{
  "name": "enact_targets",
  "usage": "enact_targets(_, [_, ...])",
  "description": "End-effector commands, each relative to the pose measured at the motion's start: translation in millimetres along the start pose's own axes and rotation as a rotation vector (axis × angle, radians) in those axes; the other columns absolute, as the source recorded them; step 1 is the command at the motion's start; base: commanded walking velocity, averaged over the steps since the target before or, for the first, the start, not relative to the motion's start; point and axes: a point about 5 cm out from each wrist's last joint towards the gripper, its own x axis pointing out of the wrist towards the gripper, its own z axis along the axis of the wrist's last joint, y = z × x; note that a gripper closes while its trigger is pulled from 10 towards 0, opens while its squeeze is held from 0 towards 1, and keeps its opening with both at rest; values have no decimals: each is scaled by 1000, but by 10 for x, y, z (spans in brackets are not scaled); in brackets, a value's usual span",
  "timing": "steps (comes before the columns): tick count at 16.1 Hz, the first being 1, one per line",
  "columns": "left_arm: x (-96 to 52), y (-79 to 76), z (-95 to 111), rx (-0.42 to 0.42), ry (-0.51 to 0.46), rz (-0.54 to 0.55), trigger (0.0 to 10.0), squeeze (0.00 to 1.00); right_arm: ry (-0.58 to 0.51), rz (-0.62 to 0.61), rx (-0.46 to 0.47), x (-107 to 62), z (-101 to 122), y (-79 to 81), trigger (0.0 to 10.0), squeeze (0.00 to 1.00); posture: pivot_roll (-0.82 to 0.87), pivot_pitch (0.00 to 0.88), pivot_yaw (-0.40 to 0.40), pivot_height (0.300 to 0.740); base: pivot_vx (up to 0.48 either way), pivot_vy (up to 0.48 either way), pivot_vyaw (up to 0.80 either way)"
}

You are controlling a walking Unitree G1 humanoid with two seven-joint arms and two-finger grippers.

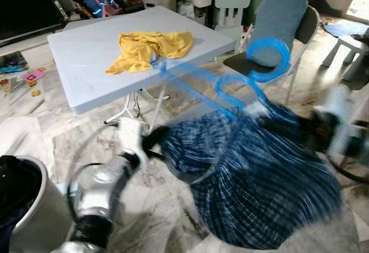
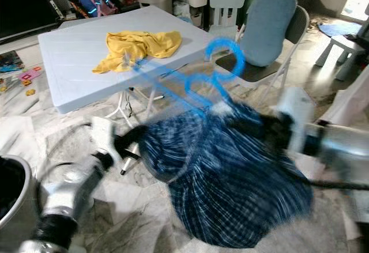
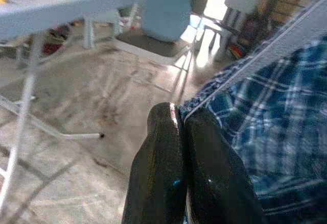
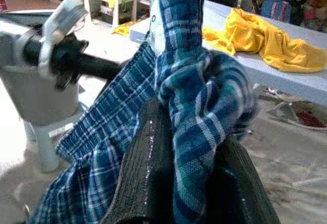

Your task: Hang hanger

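A blue plaid shirt hangs on a bright blue plastic hanger, held in the air between my two arms; the eye views are motion-blurred. My left gripper is shut on the shirt's left edge, and the left wrist view shows its fingertips pressed together on the hem. My right gripper is shut on bunched shirt fabric near the hanger's neck, with the cloth spilling over its fingers. The hanger's hook points up toward the chair.
A white folding table with a yellow garment stands ahead on the left. A blue-cushioned chair is behind the hanger. A laundry basket sits at my lower left, a small stool at far right.
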Motion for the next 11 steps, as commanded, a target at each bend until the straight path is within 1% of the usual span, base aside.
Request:
enact_targets(1, [-20,-25,-19,42,19,-8,0,0,-13,-31,-21,65,36,-8,10000,0,-284,0,58,740,0,0,0])
enact_targets(2, [-4,-111,-39,68,22,-34,0,0,-18,-26,-6,149,2,44,10000,0,-280,0,58,740,0,0,0])
enact_targets(3, [13,-200,-66,112,31,-57,2588,0,-16,-38,21,249,-56,80,10000,0,-276,0,57,740,0,0,0])
enact_targets(4, [15,-305,-93,114,33,-94,10000,1000,4,-81,12,338,-149,88,10000,0,-276,0,57,740,0,0,0])
enact_targets(5, [5,-353,-101,127,40,-126,10000,1000,26,-105,-4,364,-192,82,10000,0,-272,0,56,740,0,0,0])
enact_targets(7, [-35,-422,-104,194,59,-185,10000,1000,99,-188,-40,378,-333,7,10000,0,-264,0,52,740,0,0,0])
enact_targets(9, [-83,-454,-86,213,72,-246,10000,1000,142,-226,-82,380,-409,-32,10000,0,-261,0,51,740,0,0,0])
enact_targets(10, [-136,-498,-61,237,86,-324,10000,1000,178,-237,-121,378,-474,-53,10000,0,-256,0,50,740,0,0,0])
enact_targets(11, [-164,-525,-25,262,76,-373,10000,1000,191,-219,-196,364,-504,-53,10000,0,-254,0,49,740,0,0,0])
